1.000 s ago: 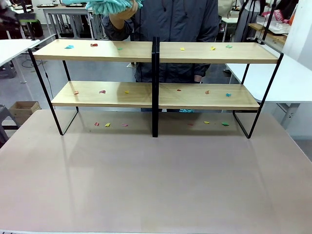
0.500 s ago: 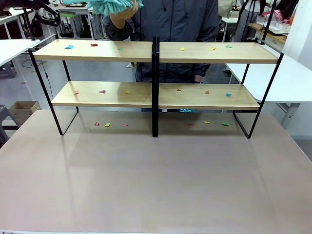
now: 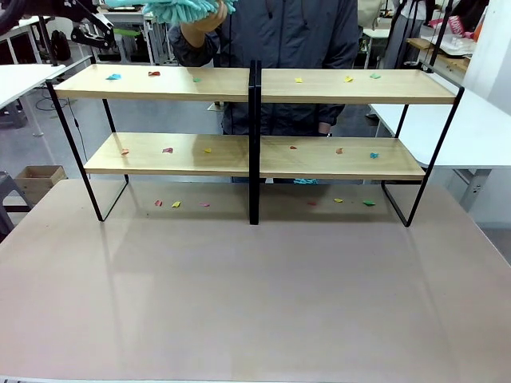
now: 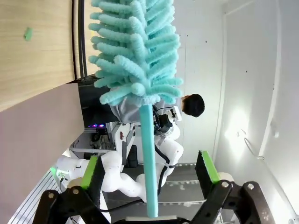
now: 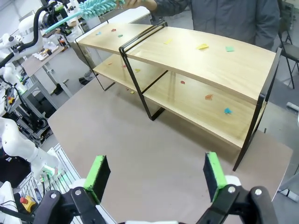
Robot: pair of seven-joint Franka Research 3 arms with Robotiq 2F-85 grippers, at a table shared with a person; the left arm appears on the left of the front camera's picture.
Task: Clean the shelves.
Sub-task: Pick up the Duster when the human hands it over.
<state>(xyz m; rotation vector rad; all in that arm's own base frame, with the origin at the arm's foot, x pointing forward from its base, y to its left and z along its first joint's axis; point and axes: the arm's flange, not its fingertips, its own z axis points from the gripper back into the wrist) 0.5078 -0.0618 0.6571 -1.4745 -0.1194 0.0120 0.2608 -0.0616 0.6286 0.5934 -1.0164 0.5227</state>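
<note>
The shelves (image 3: pixel 223 84) stand across the far half of the table, two wooden tiers in a black frame, strewn with small coloured scraps (image 3: pixel 167 150). Behind them a person's hand (image 3: pixel 200 20) holds up a teal fluffy duster (image 3: pixel 184 8). My left gripper (image 3: pixel 92 28) is at the top left, level with the duster. In the left wrist view the duster's handle (image 4: pixel 148 140) runs between my left gripper's (image 4: pixel 149 170) green pads (image 4: pixel 91 170), which stand apart from it on both sides. My right gripper (image 5: pixel 155 177) hangs open over the table, facing the shelves (image 5: pixel 210 60).
More scraps (image 3: pixel 176 204) lie on the brown table (image 3: pixel 255 303) under the shelves. White tables (image 3: pixel 479 128) flank the scene and a cardboard box (image 3: pixel 36 179) sits on the floor at the left. The near half of the table offers free room.
My left gripper has come into the front view at the top left and moved right toward the duster. The person's hand, the duster and the shelves have stayed put.
</note>
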